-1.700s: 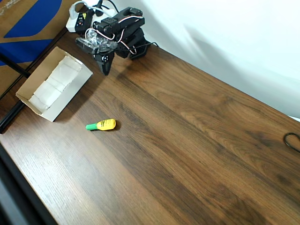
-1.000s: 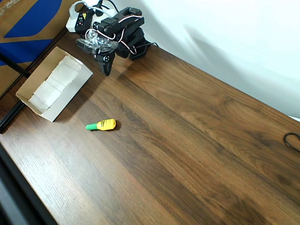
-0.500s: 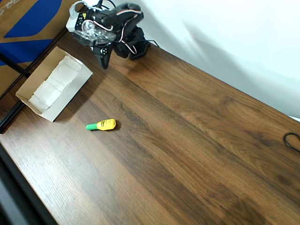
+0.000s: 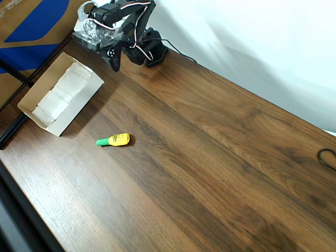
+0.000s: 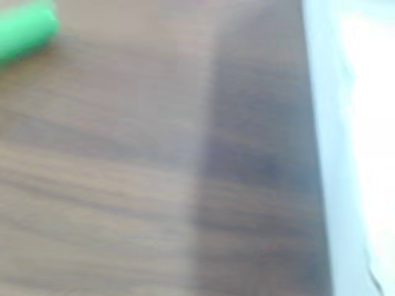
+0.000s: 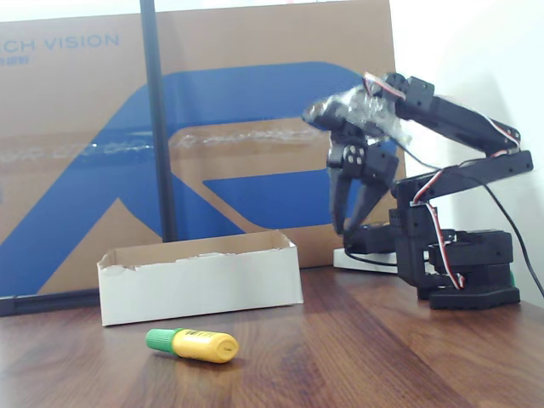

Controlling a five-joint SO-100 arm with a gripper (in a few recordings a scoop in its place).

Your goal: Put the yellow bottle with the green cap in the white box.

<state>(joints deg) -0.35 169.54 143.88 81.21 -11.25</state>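
Observation:
The yellow bottle with the green cap point(image 4: 113, 139) lies on its side on the wooden table, cap pointing left in the overhead view. In the fixed view the bottle point(image 6: 194, 344) rests just in front of the white box point(image 6: 200, 276). The white box point(image 4: 60, 94) sits at the table's left edge, paper lining inside. My gripper point(image 4: 114, 63) hangs in the air beyond the box's far end, well away from the bottle. Seen in the fixed view, the gripper point(image 6: 347, 226) points down with its tips together and nothing held. The blurred wrist view catches the green cap point(image 5: 21, 31) at top left.
The arm's black base point(image 4: 148, 51) stands at the table's far corner. A large brown-and-blue carton point(image 6: 212, 127) leans behind the box, with a black pole point(image 6: 158, 127) in front of it. A black cable loop point(image 4: 327, 157) lies at the right edge.
The arm has unfolded and risen; the gripper has lifted and shifted toward the top left of the overhead view. Bottle and box have not moved.

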